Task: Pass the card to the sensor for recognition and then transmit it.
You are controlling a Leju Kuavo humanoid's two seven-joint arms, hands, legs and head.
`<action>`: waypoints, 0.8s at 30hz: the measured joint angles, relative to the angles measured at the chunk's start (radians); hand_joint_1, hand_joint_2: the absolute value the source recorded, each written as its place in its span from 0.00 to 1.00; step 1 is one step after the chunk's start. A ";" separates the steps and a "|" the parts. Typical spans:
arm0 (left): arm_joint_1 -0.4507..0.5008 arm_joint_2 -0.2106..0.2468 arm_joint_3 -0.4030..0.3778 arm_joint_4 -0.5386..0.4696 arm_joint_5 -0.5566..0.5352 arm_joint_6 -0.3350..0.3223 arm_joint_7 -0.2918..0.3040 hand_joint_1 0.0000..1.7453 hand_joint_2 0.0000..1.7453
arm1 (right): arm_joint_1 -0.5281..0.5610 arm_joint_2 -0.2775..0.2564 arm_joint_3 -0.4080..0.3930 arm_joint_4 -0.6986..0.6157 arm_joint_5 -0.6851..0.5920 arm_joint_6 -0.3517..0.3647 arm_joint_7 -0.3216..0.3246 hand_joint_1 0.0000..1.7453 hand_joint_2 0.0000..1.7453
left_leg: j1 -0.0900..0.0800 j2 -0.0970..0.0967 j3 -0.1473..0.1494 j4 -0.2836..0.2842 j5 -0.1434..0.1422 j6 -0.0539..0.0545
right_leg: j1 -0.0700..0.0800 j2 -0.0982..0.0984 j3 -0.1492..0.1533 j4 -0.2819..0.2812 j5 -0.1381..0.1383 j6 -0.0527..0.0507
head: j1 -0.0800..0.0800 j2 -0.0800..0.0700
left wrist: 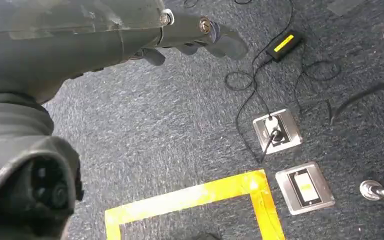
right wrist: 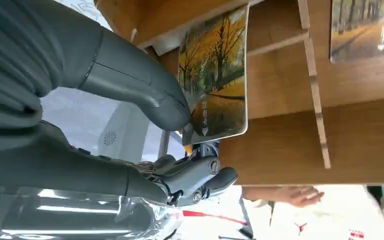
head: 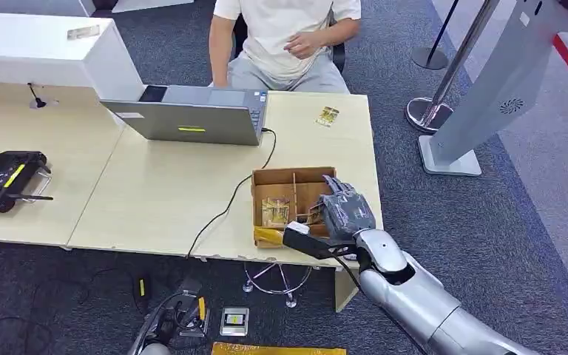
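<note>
While the right hand (head: 346, 213) reaches into the cardboard box (head: 293, 176) at the counter's (head: 163, 200) near right corner, its thick thumb presses a card (right wrist: 214, 75) with an autumn-tree picture against its darker fingers (right wrist: 200, 177), so the card is pinched and held, standing on edge over a box compartment in the right wrist view. A second card of the same kind (right wrist: 366, 27) lies in a neighbouring compartment across a thin divider. From the head view, more cards (head: 275, 212) sit in the box's left compartment, at about nine o'clock from the hand. Another small card (head: 328, 116) lies flat on the counter at twelve o'clock from the box, near the far edge. A grey laptop (head: 192, 115) stands open at about ten o'clock from the box, its cable trailing toward the near edge. A person in a white shirt (head: 285, 33) sits behind the counter. A black device (head: 6, 180) rests far off at nine o'clock.

The left hand (left wrist: 195, 37) hangs over dark carpet with yellow floor tape (left wrist: 195, 196) and metal floor sockets (left wrist: 277, 131); its fingers are loosely curled in around nothing.
</note>
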 joint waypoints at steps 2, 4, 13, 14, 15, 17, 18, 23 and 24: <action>-0.001 0.000 -0.001 0.000 -0.010 -0.003 0.000 0.00 0.00 | 0.000 0.000 -0.004 0.000 0.017 -0.046 0.009 1.00 1.00 | 0.000 0.000 0.000 0.000 0.000 0.000 | 0.000 0.000 0.000 0.000 0.000 0.000 | 0.000 0.000; -0.002 -0.001 -0.002 0.000 -0.018 -0.010 0.000 0.00 0.00 | -0.001 -0.002 -0.020 -0.008 0.038 -0.102 0.024 1.00 1.00 | 0.000 0.000 0.000 0.000 0.000 0.000 | 0.000 0.000 0.000 0.000 0.000 0.000 | 0.000 0.000; -0.023 -0.008 -0.002 0.004 -0.040 -0.028 -0.013 0.00 0.00 | -0.096 -0.052 -0.129 -0.151 0.112 -0.129 0.109 1.00 1.00 | 0.000 0.001 0.000 0.000 0.001 0.000 | 0.000 0.001 0.000 0.000 0.002 0.000 | 0.000 0.000; -0.025 -0.010 -0.002 0.006 -0.040 -0.029 -0.016 0.00 0.00 | -0.107 -0.057 -0.138 -0.163 0.115 -0.123 0.115 1.00 1.00 | 0.000 0.001 0.000 0.001 0.001 0.000 | 0.000 0.001 0.000 0.000 0.002 0.000 | 0.000 0.000; -0.027 -0.012 -0.002 0.007 -0.040 -0.030 -0.019 0.00 0.00 | -0.119 -0.063 -0.149 -0.178 0.118 -0.117 0.120 1.00 1.00 | 0.000 0.001 0.000 0.001 0.001 0.000 | 0.000 0.001 0.000 0.000 0.002 0.000 | 0.000 0.000; -0.029 -0.017 -0.002 0.010 -0.040 -0.030 -0.025 0.00 0.00 | -0.139 -0.070 -0.164 -0.200 0.119 -0.110 0.126 1.00 1.00 | 0.000 0.001 0.000 0.000 0.001 0.000 | 0.000 0.001 -0.001 0.000 0.002 0.000 | 0.000 0.000; -0.030 -0.020 -0.002 0.011 -0.039 -0.030 -0.028 0.00 0.00 | -0.150 -0.072 -0.174 -0.206 0.116 -0.107 0.129 1.00 1.00 | 0.000 0.001 0.000 0.000 0.001 0.000 | 0.000 0.001 -0.001 0.000 0.002 0.000 | 0.000 0.000; -0.037 -0.029 -0.002 0.019 -0.037 -0.035 -0.031 0.00 0.00 | -0.176 -0.076 -0.193 -0.212 0.103 -0.099 0.131 1.00 1.00 | 0.000 0.001 0.000 0.000 0.001 0.000 | 0.000 0.001 -0.001 0.000 0.002 0.000 | 0.000 0.000; -0.040 -0.030 -0.002 0.021 -0.037 -0.038 -0.032 0.00 0.00 | -0.183 -0.076 -0.193 -0.211 0.102 -0.094 0.130 1.00 1.00 | 0.000 0.001 0.000 0.000 0.001 0.000 | 0.000 0.001 -0.001 0.000 0.002 0.000 | 0.000 0.000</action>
